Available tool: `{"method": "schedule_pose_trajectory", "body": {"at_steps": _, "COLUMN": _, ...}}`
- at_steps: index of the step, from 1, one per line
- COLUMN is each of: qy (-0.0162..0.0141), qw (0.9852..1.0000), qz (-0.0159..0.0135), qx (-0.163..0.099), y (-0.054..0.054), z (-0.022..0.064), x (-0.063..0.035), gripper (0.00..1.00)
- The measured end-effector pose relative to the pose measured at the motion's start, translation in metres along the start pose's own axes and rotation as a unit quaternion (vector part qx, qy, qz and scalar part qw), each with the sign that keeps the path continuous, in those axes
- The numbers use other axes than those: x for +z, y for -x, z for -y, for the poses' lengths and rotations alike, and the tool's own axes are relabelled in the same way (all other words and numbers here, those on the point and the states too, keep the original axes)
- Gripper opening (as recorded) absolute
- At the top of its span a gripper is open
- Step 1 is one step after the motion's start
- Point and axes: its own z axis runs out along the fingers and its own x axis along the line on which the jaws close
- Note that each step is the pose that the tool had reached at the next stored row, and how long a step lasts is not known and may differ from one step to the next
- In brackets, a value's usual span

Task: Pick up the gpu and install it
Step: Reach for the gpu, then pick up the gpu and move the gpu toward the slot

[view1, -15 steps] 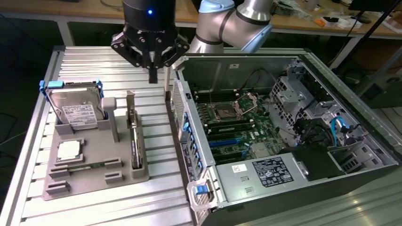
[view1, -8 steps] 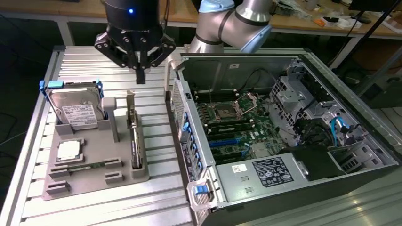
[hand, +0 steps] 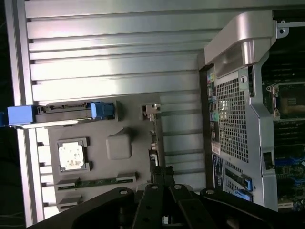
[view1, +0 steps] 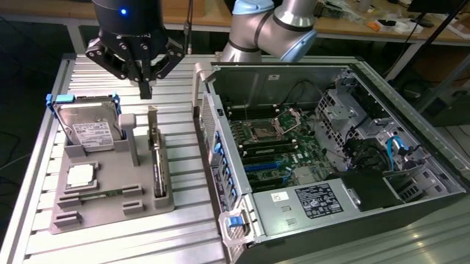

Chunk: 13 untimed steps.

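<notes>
Hand (closed, empty) hangs near gpu — apart.

Black pincer, angular linkage fingers, round pivot pins along the links, glossy black cylindrical housing above the pincer with a small blue light, thin black cable beside it, silver arm behind, pale blue joint caps

A hard drive, processor and RAM stick sit in a grey holder.
</notes>
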Motion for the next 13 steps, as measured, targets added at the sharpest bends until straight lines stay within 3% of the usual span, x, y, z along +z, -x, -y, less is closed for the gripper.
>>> {"method": "schedule_pose_trajectory", "body": {"at_steps": 2, "qy": 0.0001, "qw": 1.0, "qz": 0.0003, "qx": 0.0, "y": -0.0043, "z": 0.0003, "x": -0.0001, "gripper": 0.1}}
{"method": "schedule_pose_trajectory", "body": {"at_steps": 13, "qy": 0.0, "qw": 1.0, "qz": 0.0003, "qx": 0.0, "y": -0.0043, "z": 0.0003, "x": -0.0002, "gripper": 0.1}}
